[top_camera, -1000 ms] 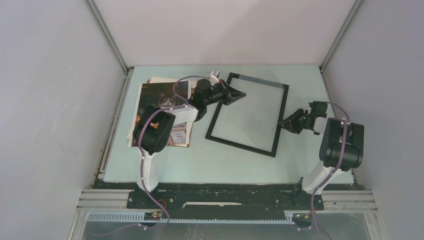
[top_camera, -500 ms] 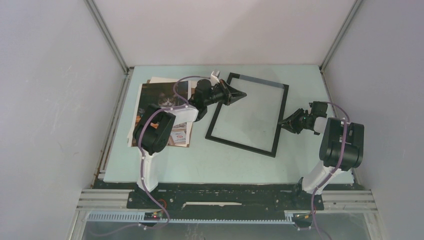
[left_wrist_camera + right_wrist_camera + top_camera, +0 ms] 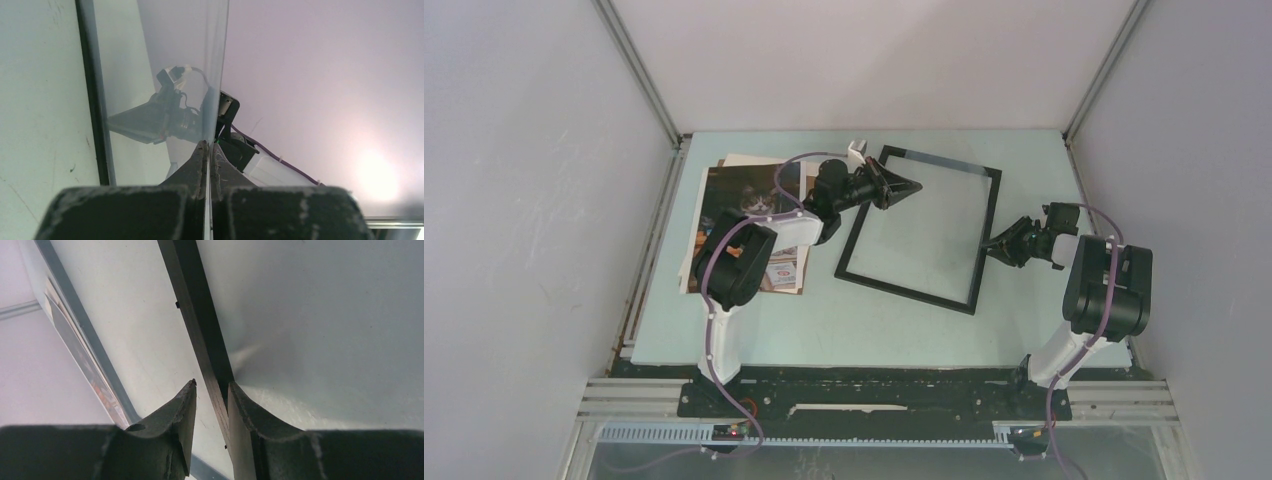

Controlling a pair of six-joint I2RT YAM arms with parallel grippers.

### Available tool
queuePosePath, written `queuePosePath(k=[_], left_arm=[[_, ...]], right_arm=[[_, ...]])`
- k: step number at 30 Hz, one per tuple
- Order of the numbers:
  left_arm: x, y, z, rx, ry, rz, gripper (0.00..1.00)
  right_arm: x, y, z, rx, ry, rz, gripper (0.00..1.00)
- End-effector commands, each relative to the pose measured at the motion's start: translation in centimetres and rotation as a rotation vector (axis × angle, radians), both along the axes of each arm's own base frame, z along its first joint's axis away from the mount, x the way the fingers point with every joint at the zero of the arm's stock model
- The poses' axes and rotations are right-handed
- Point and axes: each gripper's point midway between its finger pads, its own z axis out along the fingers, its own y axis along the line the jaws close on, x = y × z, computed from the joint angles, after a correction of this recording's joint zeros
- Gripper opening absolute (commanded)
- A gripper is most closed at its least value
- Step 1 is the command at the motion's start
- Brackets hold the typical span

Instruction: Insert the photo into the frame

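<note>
Photo (image 3: 734, 195) lies flat along the left edge of the counter (image 3: 824, 330). Its striped end points toward the near edge and its dark end, with the pale grey figure, toward the far-left corner. The left arm crosses above its middle, and the photo lies apart from the frame (image 3: 904, 291). The frame sits in the middle of the counter, turned askew, with one corner toward the near edge and its far side close to the far edge. At the frame's right side, the right pincer (image 3: 994, 245) straddles the thin black edge. In the right wrist view the right pincer (image 3: 212, 385) is slightly spread, with one finger against the black bar and the other standing off it by a narrow gap. Farther back, the left pincer (image 3: 912, 186) reaches from the photo's side over the far-left part of the frame. In the left wrist view the left pincer (image 3: 206, 145) is pressed together, pinching the thin edge of the clear pane (image 3: 160, 60), through which the right pincer is seen. At the photo's far end a white sheet (image 3: 749, 159) shows from under it.
</note>
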Motion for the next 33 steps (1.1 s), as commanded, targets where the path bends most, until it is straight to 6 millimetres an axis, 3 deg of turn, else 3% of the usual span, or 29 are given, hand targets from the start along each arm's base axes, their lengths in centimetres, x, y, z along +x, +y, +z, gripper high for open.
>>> queuePosePath(k=[1, 18, 33], left_arm=[[-1.4, -0.6, 3.1, -0.066, -0.042, -0.048, 0.0], [-1.1, -0.9, 0.2, -0.017, -0.042, -0.101, 0.0], [0.7, 1.0, -3.0, 0.287, -0.126, -0.115, 0.0]], right_arm=[[0.2, 0.0, 0.2, 0.015, -0.018, 0.0, 0.38], [0.2, 0.0, 0.5, 0.021, -0.028, 0.004, 0.38], [0.2, -0.1, 0.5, 0.018, -0.028, 0.005, 0.38]])
